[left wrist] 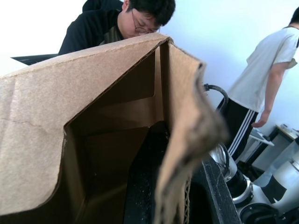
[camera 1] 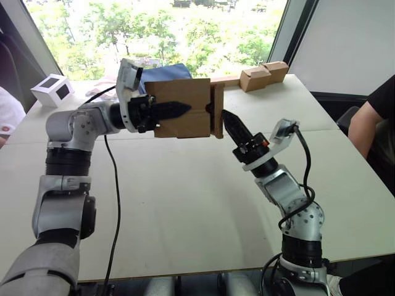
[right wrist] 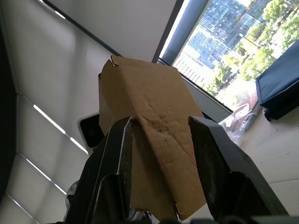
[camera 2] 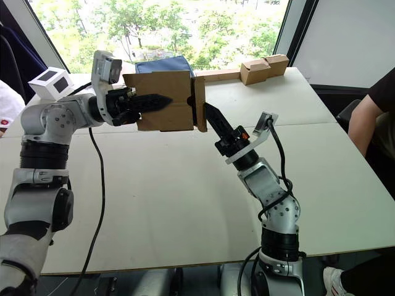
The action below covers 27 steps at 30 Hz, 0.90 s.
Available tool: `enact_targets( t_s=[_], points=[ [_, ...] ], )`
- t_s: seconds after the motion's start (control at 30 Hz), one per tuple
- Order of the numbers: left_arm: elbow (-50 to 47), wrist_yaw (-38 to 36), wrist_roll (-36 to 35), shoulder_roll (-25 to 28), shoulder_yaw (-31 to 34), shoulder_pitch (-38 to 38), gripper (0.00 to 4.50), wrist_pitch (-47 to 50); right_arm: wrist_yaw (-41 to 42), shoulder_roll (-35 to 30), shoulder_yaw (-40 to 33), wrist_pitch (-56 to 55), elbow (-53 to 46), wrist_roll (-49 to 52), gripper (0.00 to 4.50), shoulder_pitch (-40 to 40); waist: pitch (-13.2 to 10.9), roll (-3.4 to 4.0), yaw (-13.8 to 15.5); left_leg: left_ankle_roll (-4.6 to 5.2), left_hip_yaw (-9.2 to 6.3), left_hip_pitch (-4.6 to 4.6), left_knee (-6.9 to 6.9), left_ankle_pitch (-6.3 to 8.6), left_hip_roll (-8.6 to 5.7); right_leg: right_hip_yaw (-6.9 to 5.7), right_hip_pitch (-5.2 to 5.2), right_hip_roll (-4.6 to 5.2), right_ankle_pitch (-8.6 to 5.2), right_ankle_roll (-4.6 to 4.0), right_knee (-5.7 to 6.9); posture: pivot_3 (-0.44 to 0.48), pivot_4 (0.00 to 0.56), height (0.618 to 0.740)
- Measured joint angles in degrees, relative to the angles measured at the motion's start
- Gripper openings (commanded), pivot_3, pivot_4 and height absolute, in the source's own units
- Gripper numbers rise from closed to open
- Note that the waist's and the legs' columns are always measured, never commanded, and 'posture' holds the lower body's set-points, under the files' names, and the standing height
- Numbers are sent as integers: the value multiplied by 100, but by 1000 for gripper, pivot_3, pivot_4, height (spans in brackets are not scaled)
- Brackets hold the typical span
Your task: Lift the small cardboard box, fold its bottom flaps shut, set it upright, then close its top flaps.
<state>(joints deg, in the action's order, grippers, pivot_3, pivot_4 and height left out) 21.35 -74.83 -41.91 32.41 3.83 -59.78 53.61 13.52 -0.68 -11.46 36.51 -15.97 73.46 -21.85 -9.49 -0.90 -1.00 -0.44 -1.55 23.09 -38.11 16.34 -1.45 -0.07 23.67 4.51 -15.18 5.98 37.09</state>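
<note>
I see the left gripper [camera 1: 176,110] closed on the small cardboard box [camera 1: 179,108], with one black finger lying on the outside of its wall, and it holds the box in the air above the white table [camera 1: 185,197], on its side. In the left wrist view the other finger [left wrist: 145,186] is inside the box, against the brown inner wall, so the wall is pinched between the two. The right gripper [camera 1: 229,123] points up at the box's right end, where a flap [camera 1: 217,111] stands folded flat; its tip is at this flap. In the right wrist view its fingers [right wrist: 117,154] stand a little apart with the box end between them, not pressing it. The cardboard is plain brown and corrugated, with some creases and a soft torn edge [left wrist: 187,140]. Behind the box, tan cardboard blocks [camera 1: 262,74] lie on the table, a white box [camera 1: 52,89] at the far left.
</note>
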Motion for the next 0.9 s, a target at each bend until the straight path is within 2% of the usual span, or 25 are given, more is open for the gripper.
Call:
enact_targets(
  t_s=[0.9],
  points=[
    [-186, 16, 146, -59, -121, 168, 0, -66, -82, 132, 436, -280, 0, -346, 1940, 78, 0, 0, 3, 0, 0, 0, 0, 0, 0, 0, 0, -1, 0, 0, 0, 0, 150, 737]
  ],
)
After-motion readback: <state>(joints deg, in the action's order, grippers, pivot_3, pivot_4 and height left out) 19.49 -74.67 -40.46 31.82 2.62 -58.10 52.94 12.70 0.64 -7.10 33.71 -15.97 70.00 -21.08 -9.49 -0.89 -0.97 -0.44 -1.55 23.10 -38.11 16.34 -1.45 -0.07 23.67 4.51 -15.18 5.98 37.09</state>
